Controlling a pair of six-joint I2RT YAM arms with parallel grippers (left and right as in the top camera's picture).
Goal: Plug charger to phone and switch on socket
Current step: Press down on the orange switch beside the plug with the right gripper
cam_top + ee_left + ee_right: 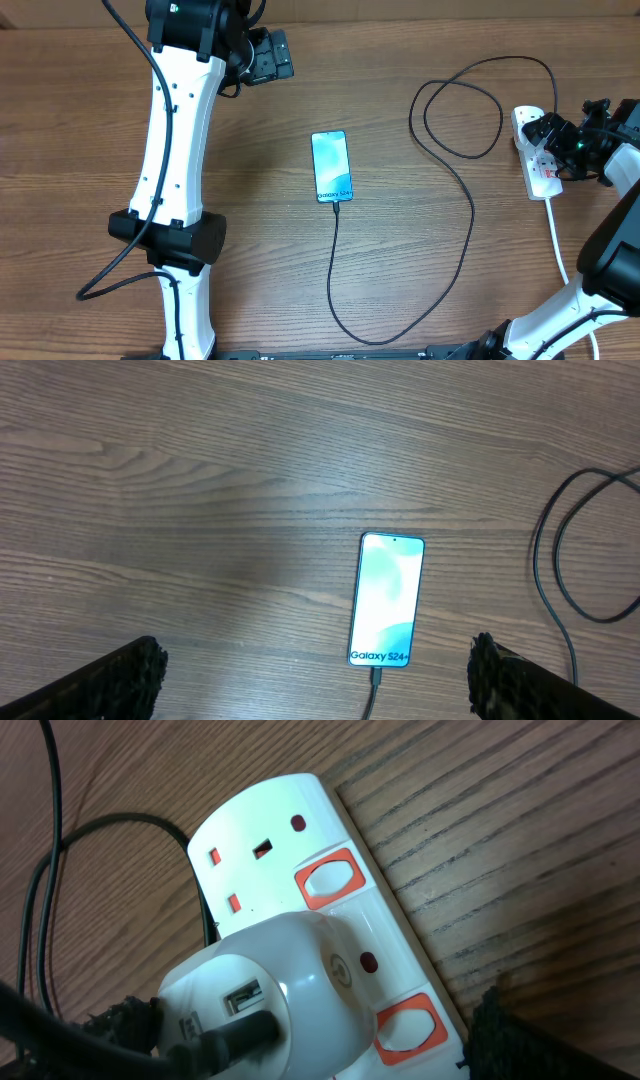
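A wooden worktop [90, 120] seen from above. The phone [331, 166] lies flat near the middle, its lit screen facing up. The charger [331, 250], a thin black cable, is plugged into the phone's near end. It runs toward the front edge, curves right, and loops back up to the socket [545, 180] at the right side.

The left fingers [125, 678] hang above the worktop, spread wide with nothing between them. In their own camera the phone [387, 600] lies ahead of them, between the two tips and untouched. From above, they sit well back and left of it.

The right fingers [505, 1040] are also spread wide, low over the socket [260, 830], one on each side of a white adapter [300, 970] seated in it. I cannot tell whether they touch it. The charger's black plug enters the adapter's face. Two orange switches [328, 880] show on the socket; I cannot tell their setting.
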